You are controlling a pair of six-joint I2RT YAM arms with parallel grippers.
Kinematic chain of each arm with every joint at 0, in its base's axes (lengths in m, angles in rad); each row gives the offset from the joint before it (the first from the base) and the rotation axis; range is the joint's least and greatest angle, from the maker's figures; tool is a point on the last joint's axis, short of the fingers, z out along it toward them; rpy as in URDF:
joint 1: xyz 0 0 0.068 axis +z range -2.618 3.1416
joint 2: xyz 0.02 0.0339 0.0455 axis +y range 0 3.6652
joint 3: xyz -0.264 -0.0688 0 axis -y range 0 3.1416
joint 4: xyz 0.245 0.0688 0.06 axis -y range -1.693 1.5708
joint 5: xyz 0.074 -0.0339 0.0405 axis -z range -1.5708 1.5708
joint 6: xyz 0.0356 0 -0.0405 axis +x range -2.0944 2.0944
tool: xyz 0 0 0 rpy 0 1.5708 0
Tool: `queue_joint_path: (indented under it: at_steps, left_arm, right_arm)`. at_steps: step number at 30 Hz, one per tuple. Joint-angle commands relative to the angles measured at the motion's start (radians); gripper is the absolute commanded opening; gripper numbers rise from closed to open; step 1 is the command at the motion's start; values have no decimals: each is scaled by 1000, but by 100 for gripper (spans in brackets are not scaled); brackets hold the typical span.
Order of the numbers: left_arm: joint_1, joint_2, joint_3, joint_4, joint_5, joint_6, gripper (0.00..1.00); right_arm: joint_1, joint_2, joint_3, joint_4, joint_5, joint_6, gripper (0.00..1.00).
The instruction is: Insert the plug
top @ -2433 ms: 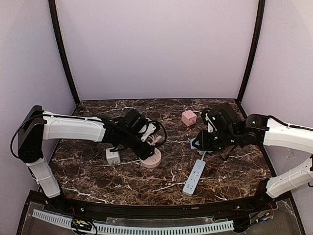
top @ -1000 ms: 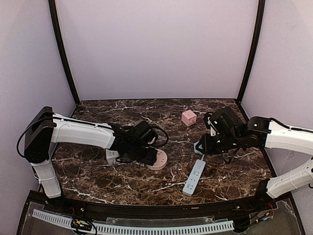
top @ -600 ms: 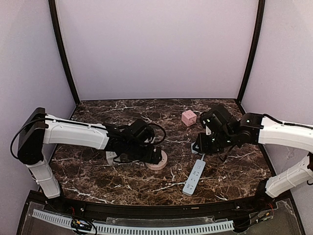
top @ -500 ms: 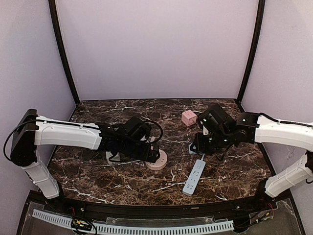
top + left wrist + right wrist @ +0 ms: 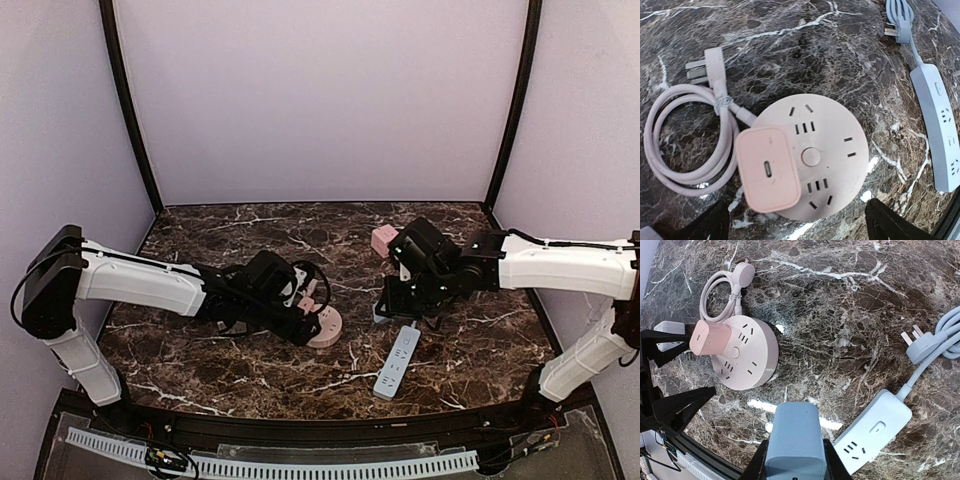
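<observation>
**Top external view.** A dark brown marble tabletop with white veins fills a booth of plain lilac walls and 2 black corner posts. The left gripper lies low beside a round pink socket hub. The right gripper carries a blue charger plug well above the marble, near the far end of a long pale-blue power strip. A pink cube sits behind the right wrist.

**Left wrist view.** This view shows the hub's flat face: a centre button ringed by slot groups. A rounded pink charger is seated in its left side. A tied coil of pink cable ends in a 3-pin plug lying on the stone. The left fingertips stand wide apart at the bottom corners, gripping nothing.

**Right wrist view.** The right fingers are clamped on 2 sides of the blue charger plug, a smooth matte block. It is in no socket. This view also shows a small white adapter just beside the pink charger, and the strip's grey-blue plug.
</observation>
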Motion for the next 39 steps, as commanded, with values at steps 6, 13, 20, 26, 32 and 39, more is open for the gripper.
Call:
queue_joint_path:
  at_steps: [6, 13, 20, 26, 32, 39]
  left_arm:
    - [8, 73, 10, 135, 182, 2, 94]
    - [-23, 101, -7, 238, 241, -168, 88]
    - [-108, 156, 46, 302, 245, -200, 85]
    - [-123, 151, 68, 318, 300, -209, 83]
    - [-128, -58, 9, 169, 156, -142, 86]
    - [-117, -219, -81, 110, -175, 8, 99]
  right_arm:
    - [10, -27, 12, -4, 36, 0, 0]
    - [10, -55, -1, -34, 65, -2, 0]
    - [9, -90, 5, -67, 108, -5, 0]
    - [7, -86, 5, -70, 117, -21, 0]
    - [8, -12, 58, -70, 56, -57, 0]
    - [10, 104, 127, -52, -16, -79, 0]
